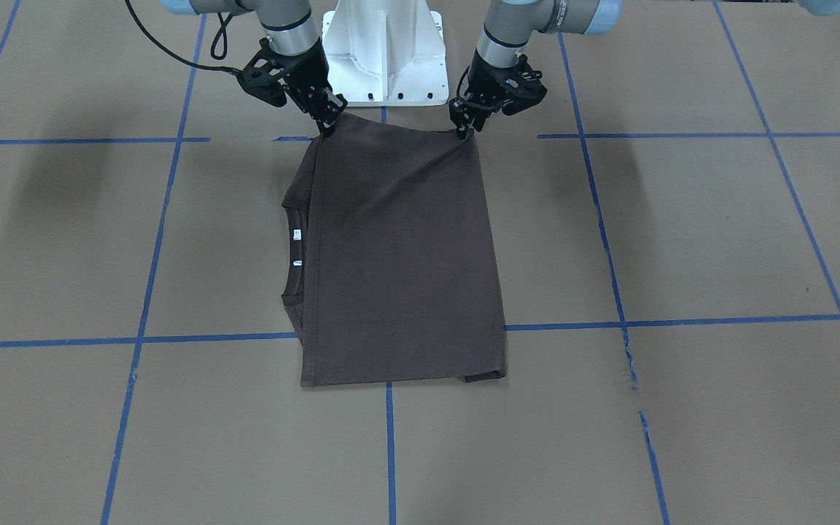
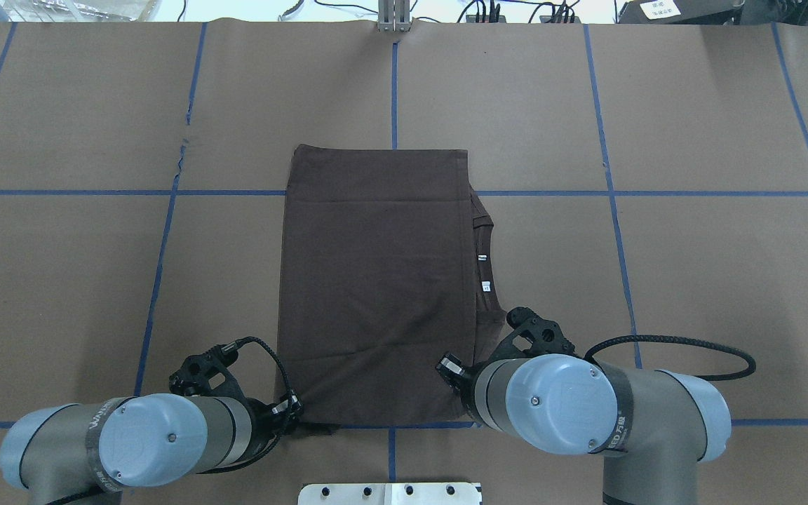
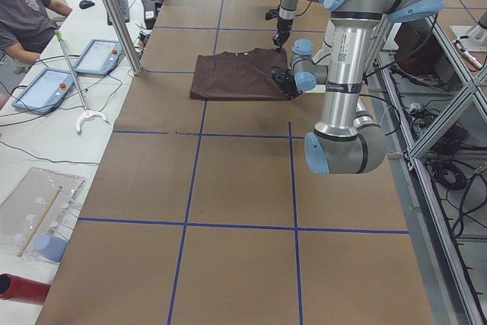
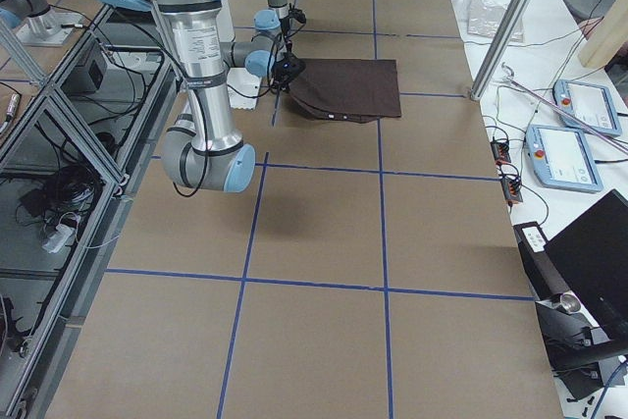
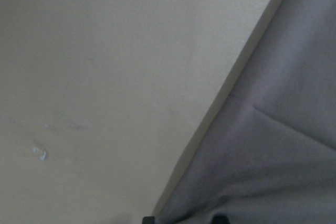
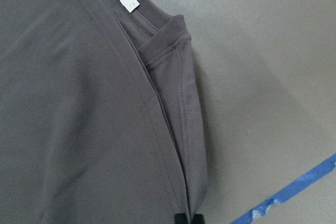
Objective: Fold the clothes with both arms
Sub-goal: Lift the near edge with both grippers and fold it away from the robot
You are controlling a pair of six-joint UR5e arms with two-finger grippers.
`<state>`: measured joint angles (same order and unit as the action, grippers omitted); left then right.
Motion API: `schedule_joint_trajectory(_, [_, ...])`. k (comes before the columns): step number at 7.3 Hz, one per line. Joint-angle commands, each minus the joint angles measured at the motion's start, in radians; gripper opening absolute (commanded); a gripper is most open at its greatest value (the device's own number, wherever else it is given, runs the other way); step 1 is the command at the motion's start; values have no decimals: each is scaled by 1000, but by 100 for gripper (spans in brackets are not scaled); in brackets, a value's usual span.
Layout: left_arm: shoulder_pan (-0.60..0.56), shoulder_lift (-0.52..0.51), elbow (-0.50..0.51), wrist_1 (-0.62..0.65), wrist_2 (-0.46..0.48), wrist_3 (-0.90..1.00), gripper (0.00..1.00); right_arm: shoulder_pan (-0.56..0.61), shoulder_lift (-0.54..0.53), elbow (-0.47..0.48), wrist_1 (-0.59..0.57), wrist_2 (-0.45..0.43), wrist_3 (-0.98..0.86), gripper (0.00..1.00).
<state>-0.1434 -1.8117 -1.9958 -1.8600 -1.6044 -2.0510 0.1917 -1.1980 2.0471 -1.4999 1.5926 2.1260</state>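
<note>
The dark grey-brown T-shirt (image 1: 398, 255) lies folded into a tall rectangle on the brown table, its ribbed collar (image 1: 292, 248) with white labels peeking out on my right side. It also shows in the overhead view (image 2: 376, 280). My left gripper (image 1: 461, 130) is partly open at the near left corner of the shirt's edge closest to my base. My right gripper (image 1: 327, 122) is shut on the near right corner. That edge sags slightly between them, barely off the table. The right wrist view shows the folded layers (image 6: 79, 119) pinched between the fingertips (image 6: 181, 219). The left wrist view shows cloth (image 5: 273, 156).
The white bolted pedestal (image 1: 385, 58) stands just behind the held edge. Blue tape lines (image 1: 391, 437) grid the brown paper cover. Teach pendants (image 3: 46, 85) and a seated person (image 3: 23, 13) are past the table's far side, beside a metal post (image 3: 114, 13).
</note>
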Motion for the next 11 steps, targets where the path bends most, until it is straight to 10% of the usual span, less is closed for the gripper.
schedule_joint_trajectory(1, [4,-8,5,1,-2,-5,26,0,0,1,0,1,0,0])
schedule_joint_trajectory(2, [4,-5,-3,1,-2,-8,0,0,-2,1,0,1,0,0])
schedule_joint_trajectory(5, [-13,5,-59,22,-2,5,0,2,-15,24,-2,1,0,0])
schedule_joint_trajectory(8, [5,5,-346,228,-55,5,0,-5,-136,216,-3,26,18,0])
schedule_joint_trajectory(11, [-48,-18,-345,229,-120,8,0,85,-121,347,-91,145,19,0])
